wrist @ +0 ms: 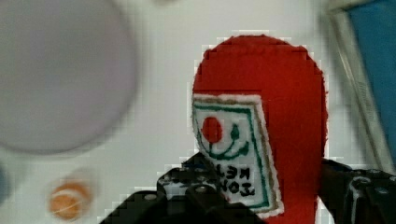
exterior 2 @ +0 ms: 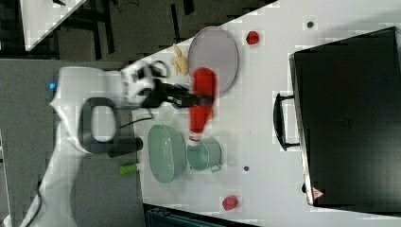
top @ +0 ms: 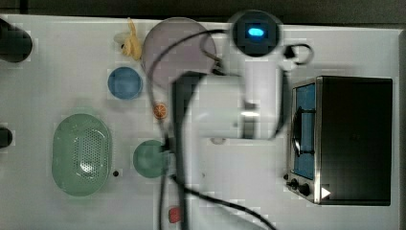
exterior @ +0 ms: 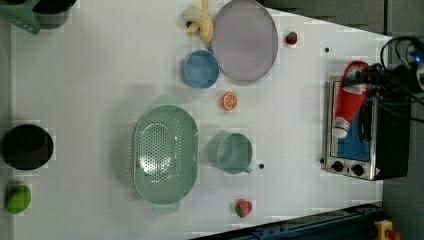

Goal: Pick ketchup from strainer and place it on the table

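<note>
In the wrist view the ketchup (wrist: 280,140) runs off the picture's edge, its cap unseen, and the plate (wrist: 56,74) is blurred and cropped; in the top view the arm (top: 225,110) hides the worktop's middle

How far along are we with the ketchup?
Pickup done: the strainer sits empty. In hand: the claw grips the ketchup, carried in the air above the table. Left: lower it onto bare tabletop and release.
</note>
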{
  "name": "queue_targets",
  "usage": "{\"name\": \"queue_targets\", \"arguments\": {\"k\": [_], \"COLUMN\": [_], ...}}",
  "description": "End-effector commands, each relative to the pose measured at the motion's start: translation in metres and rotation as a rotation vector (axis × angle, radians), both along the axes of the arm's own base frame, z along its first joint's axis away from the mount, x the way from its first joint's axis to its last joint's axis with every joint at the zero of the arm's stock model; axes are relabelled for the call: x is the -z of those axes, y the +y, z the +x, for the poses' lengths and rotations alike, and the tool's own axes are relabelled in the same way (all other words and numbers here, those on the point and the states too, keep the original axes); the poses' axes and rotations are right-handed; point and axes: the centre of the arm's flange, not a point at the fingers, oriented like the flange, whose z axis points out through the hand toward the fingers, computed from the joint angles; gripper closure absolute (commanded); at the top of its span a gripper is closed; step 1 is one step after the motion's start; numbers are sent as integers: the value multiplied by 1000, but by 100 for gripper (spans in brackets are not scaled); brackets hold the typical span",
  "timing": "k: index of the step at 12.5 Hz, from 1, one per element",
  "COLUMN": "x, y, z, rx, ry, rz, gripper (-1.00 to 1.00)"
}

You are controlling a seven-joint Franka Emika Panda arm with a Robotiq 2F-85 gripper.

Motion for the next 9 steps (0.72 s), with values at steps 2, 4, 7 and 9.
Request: {"name": "queue_targets", "arguments": {"k": [2, 4, 7, 9], "x": [17, 50, 94, 120], "y": [31, 33, 46, 55], "z": [-9, -21, -46, -63], "rx": [-131, -139, -162, -177], "ry": [-41, -56, -40, -26], "rz": [13, 18, 32, 43], "gripper": [-19, -19, -19, -19]}}
